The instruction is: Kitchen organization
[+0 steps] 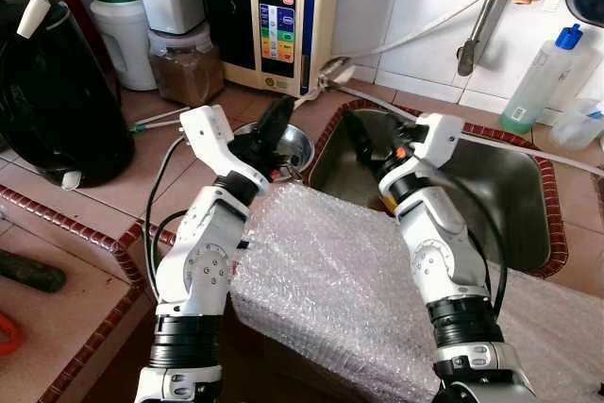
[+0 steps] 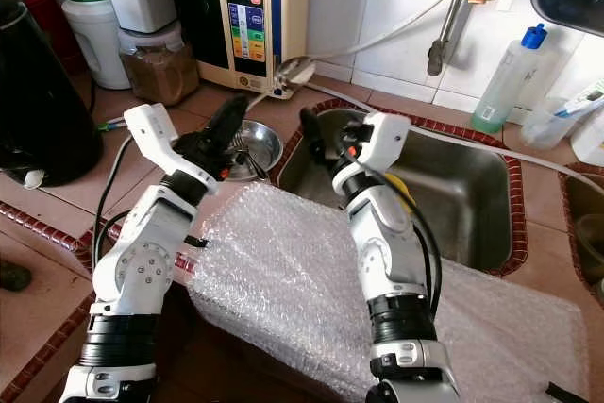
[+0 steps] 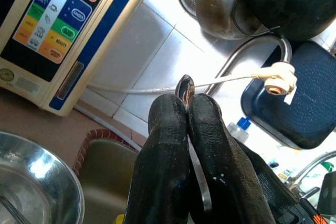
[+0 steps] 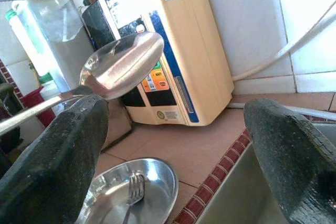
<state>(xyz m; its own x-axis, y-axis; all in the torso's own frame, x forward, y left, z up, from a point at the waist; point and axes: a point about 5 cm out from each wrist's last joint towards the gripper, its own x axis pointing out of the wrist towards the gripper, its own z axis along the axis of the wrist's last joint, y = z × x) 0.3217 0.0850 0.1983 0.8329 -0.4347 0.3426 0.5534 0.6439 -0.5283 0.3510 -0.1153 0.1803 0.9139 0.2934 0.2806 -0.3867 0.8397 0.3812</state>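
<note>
Left gripper [image 1: 275,123] pinching spoon [image 3: 185,86] aloft

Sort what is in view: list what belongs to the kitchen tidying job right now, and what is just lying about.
In the job:
spoon, pinched in the left pincer
metal bowl holding a fork
right pincer, open by the sink

Lying about:
water machine
spray bottle
bubble wrap
black kettle

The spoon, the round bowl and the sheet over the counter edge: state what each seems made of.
Spoon: polished metal, likely stainless steel; it mirrors the room. The left gripper has its fingers shut on it.
Bowl: thin shiny metal with bright glare, a fork inside.
Sheet: clear plastic bubble wrap, dotted with small air cells.
</note>
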